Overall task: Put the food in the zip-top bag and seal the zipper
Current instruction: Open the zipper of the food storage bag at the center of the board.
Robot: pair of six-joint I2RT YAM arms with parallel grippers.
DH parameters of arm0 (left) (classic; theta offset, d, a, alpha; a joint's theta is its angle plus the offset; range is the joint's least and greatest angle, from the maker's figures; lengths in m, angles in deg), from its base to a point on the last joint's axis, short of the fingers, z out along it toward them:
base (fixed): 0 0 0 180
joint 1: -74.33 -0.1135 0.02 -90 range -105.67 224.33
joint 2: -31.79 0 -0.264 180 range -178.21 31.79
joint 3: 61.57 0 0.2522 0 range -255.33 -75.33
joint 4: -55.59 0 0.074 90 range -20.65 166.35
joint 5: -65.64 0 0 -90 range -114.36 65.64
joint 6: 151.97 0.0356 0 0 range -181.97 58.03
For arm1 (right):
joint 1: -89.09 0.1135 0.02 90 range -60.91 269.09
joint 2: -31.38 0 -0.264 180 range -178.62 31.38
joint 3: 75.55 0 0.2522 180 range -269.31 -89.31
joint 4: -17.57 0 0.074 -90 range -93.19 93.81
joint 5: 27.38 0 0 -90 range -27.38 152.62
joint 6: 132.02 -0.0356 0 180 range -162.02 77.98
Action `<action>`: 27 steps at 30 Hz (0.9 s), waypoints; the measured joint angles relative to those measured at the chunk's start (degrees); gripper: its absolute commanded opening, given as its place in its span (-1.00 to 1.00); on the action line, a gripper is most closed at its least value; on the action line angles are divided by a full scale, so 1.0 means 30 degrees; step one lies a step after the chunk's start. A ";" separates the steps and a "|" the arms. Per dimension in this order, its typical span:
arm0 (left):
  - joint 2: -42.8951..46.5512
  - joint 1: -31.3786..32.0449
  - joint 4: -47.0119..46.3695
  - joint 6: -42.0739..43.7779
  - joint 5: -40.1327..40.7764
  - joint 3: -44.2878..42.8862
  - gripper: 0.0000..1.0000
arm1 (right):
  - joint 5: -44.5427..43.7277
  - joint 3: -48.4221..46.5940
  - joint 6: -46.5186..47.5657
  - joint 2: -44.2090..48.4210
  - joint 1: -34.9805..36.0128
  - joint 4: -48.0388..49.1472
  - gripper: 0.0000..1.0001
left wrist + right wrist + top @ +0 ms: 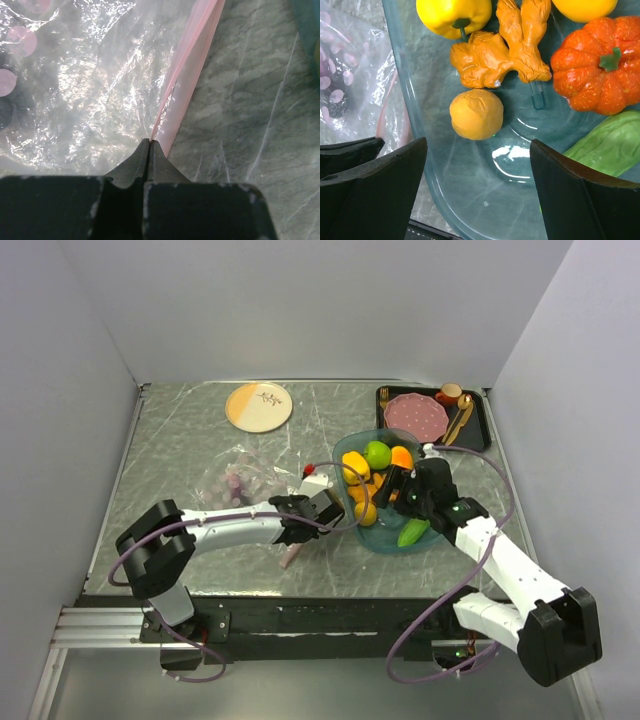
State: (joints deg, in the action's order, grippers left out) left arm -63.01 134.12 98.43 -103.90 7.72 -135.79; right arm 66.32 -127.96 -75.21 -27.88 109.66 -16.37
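The clear zip-top bag (240,480) lies flat on the table left of the teal tray (352,445); something purple shows through it. My left gripper (150,141) is shut on the bag's pink zipper (187,75) at its near end (291,554). The food sits in the tray: yellow pepper (452,15), orange knobbly pieces (505,50), an orange ball (476,114), a red-orange ribbed piece (597,65) and a green cucumber (610,145). A green apple (377,454) lies at the tray's far side. My right gripper (477,145) hangs open over the tray, just short of the orange ball, holding nothing.
A peach-and-white plate (259,406) sits at the back left. A black tray (484,426) with a pink plate and brown items stands at the back right. Grey walls close in the table on three sides. The tray's left rim (402,85) lies next to the bag.
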 measured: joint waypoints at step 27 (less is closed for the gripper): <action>0.1851 -0.0816 0.4138 -0.1428 0.0554 -0.5421 -0.99 | 0.3169 -0.1770 0.0525 -0.7562 -0.0066 0.2288 0.73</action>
State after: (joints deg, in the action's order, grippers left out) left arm -57.46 131.68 110.84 -108.18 9.38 -152.06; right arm 75.83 -133.27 -73.64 -50.57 109.47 -9.51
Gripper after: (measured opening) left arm 0.015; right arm 0.867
